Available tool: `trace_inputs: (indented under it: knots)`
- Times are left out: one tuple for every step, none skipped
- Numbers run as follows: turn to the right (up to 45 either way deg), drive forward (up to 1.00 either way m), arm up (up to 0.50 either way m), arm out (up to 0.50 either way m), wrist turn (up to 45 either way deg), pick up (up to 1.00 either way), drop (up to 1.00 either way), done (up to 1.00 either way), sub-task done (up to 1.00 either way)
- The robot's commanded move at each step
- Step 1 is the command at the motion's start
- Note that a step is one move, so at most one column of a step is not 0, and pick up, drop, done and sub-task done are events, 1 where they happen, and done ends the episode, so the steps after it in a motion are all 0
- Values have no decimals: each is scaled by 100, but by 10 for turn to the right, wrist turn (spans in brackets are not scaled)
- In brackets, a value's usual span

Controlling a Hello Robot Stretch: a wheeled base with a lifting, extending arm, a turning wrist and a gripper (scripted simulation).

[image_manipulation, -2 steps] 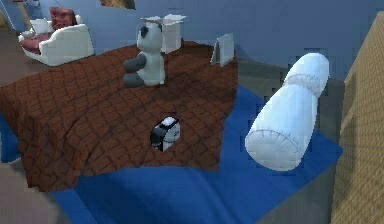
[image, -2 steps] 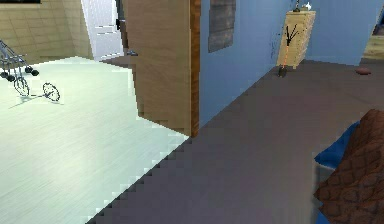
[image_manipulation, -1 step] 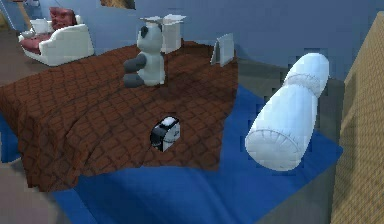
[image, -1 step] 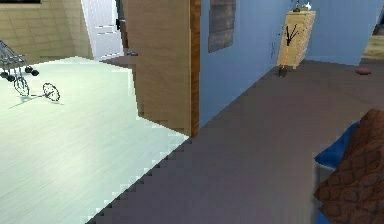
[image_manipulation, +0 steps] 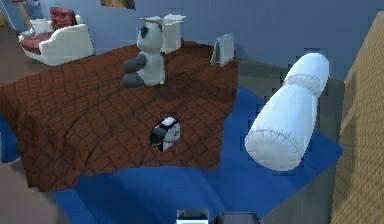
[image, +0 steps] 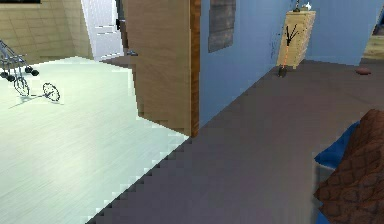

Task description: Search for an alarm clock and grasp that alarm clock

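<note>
Sideways, alarm clock [image_manipulation: 166, 132] on bedspread [image_manipulation: 90, 120]; ahead, floor [image: 250, 140].

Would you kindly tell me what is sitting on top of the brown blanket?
A panda toy sits near its far side, and a small black-and-white alarm clock stands nearer the camera. The brown blanket hides the bed beneath, apart from blue bedding at its edges.

Home bedroom: bed [image_manipulation: 80, 125], bolster [image_manipulation: 288, 110], teddy bear [image_manipulation: 146, 58]
</note>
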Motion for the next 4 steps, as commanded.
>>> trace_inputs:
  knots:
    - [0,0,0,42,0,0,0,0,0]
    - [0,0,0,0,450,0,0,0,0]
    - [0,0,0,0,450,0,0,0,0]
    - [0,0,0,0,450,0,0,0,0]
